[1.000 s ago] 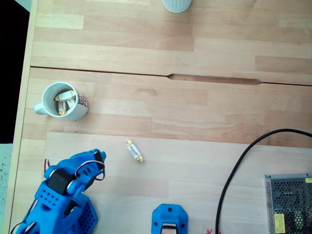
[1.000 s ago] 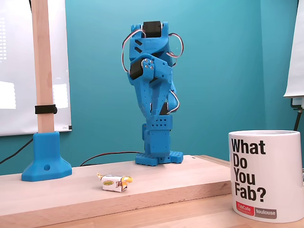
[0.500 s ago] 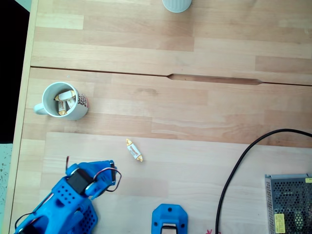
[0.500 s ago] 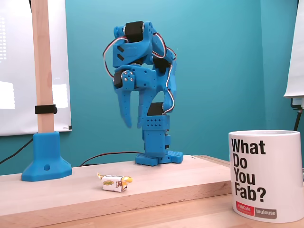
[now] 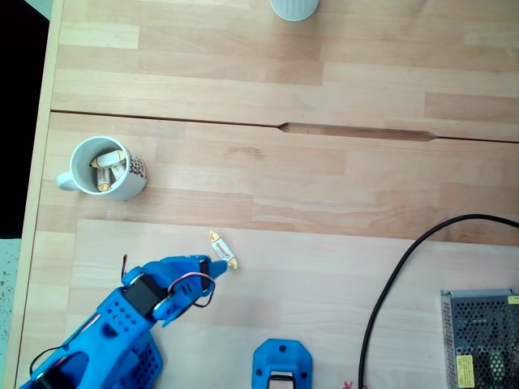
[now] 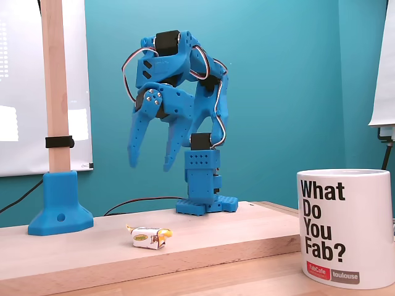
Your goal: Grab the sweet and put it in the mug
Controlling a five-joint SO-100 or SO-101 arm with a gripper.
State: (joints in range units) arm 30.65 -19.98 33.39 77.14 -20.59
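The sweet (image 5: 222, 250), a tiny white-wrapped candy with yellow twisted ends, lies on the wooden table a little below and right of the mug; it lies alone on the board (image 6: 148, 237). The white mug (image 5: 108, 168) stands at the left with other wrapped sweets inside, and shows as the big printed mug (image 6: 345, 228) at front right. My blue gripper (image 6: 151, 161) hangs open in the air above the sweet, fingers pointing down. From above, its tip (image 5: 209, 266) sits just lower left of the sweet. Nothing is held.
A pale handleless cup (image 5: 293, 7) stands at the top edge. A black cable (image 5: 388, 285) and a metal mesh box (image 5: 480, 340) occupy the lower right. A blue base (image 5: 281, 366) carries a wooden post (image 6: 54, 86). A groove (image 5: 349, 130) crosses the table.
The arm has unfolded and swung from its tucked pose toward the sweet. The gripper has opened and now hangs over it. The sweet and mug have not moved.
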